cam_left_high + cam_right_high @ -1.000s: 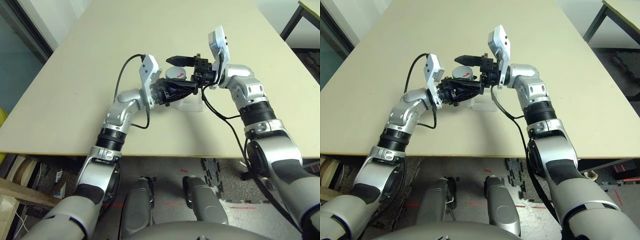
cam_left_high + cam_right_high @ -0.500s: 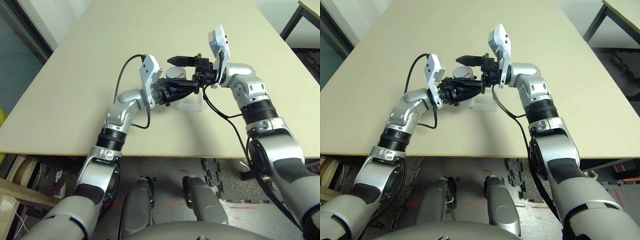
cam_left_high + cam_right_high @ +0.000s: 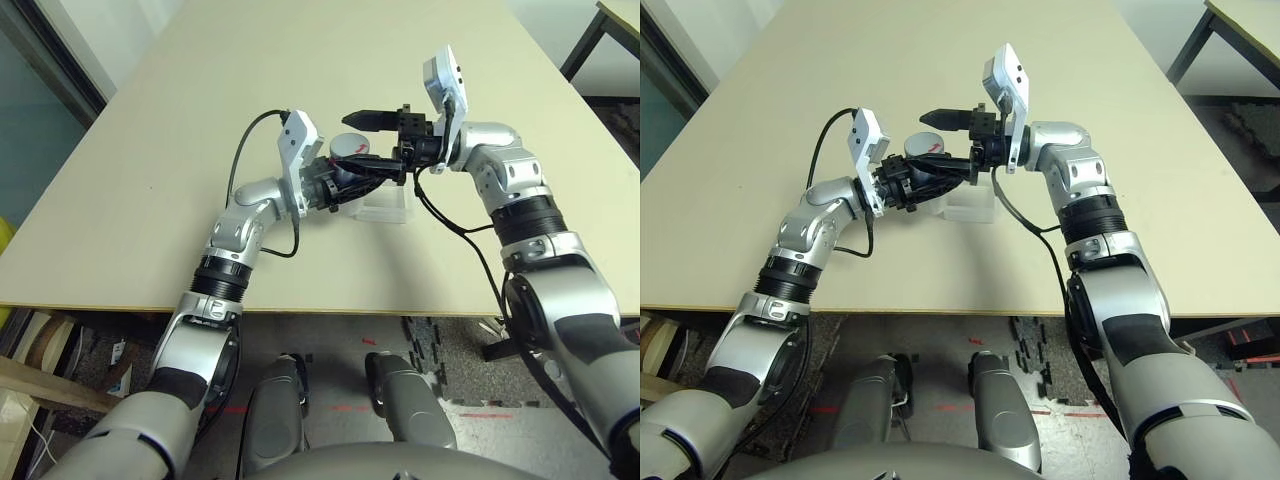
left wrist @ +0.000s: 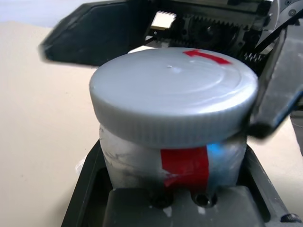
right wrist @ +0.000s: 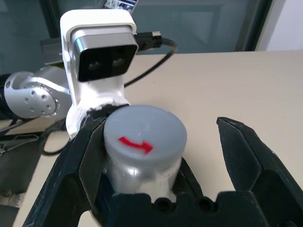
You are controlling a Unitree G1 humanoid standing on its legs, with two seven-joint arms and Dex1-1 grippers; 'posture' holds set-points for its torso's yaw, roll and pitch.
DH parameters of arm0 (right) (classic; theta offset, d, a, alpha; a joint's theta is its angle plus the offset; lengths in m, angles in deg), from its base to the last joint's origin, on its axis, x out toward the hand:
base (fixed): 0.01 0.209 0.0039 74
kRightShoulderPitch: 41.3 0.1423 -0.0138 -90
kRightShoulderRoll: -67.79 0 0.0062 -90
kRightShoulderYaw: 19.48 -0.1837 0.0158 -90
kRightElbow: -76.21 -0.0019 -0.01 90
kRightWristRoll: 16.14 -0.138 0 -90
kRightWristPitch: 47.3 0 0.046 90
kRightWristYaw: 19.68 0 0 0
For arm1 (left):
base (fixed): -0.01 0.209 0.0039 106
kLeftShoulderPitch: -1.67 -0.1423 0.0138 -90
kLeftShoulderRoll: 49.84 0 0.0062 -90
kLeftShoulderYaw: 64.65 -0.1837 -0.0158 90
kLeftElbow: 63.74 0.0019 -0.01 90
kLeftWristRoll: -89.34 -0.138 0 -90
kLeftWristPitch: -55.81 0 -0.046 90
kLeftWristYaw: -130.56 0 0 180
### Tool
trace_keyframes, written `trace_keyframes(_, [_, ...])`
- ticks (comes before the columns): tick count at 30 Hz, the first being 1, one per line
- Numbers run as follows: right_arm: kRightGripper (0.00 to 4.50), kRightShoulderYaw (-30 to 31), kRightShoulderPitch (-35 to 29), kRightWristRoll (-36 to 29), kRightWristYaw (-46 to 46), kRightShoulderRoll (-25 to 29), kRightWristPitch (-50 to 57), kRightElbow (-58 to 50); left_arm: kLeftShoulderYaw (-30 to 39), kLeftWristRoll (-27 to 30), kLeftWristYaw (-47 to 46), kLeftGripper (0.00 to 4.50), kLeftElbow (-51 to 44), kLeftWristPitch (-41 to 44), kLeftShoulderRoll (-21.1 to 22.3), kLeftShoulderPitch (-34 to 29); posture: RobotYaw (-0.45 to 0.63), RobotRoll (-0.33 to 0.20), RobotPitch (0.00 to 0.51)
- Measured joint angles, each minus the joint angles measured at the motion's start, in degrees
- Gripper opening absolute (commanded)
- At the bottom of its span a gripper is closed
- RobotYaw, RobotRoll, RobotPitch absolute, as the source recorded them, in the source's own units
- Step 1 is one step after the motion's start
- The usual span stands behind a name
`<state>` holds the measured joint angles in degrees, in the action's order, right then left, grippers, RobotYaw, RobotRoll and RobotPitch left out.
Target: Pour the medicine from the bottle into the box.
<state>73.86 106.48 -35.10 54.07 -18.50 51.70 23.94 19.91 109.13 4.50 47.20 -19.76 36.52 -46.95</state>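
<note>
Over the matte beige table (image 3: 150, 150), the left gripper (image 3: 372, 172) is clamped tight on the silvery, red-taped cylindrical bottle (image 4: 180, 161), held upright above the frosted clear box (image 3: 380, 208). Its ribbed round grey cap (image 5: 144, 135) sits on, between the right gripper's (image 3: 375, 140) wide-spread black fingers (image 5: 241, 151).

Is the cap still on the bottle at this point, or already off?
On. The grey cap with its red arrow sits over the bottle, held in the left gripper; the right gripper is open around the cap.
</note>
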Motion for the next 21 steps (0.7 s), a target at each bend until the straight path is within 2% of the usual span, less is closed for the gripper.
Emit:
trace_keyframes(6, [4.5, 0.0, -0.1, -0.1, 0.0, 1.2, 0.7, 0.0, 0.3, 0.0, -0.5, 2.61, 0.2, 0.2, 0.0, 0.0, -0.21, 0.0, 0.135])
trace_keyframes(10, [4.5, -4.8, -0.6, 1.1, -6.6, 9.3, 1.6, 3.9, 0.2, 0.4, 2.8, 2.61, -1.8, -0.8, 0.9, -1.2, -0.21, 0.0, 0.134])
trace_keyframes(21, [4.5, -6.3, -2.0, 1.2, -6.5, 10.5, 2.3, 3.9, -0.2, 0.3, 3.8, 2.61, -2.0, -1.0, 0.2, -1.4, -0.21, 0.0, 0.138])
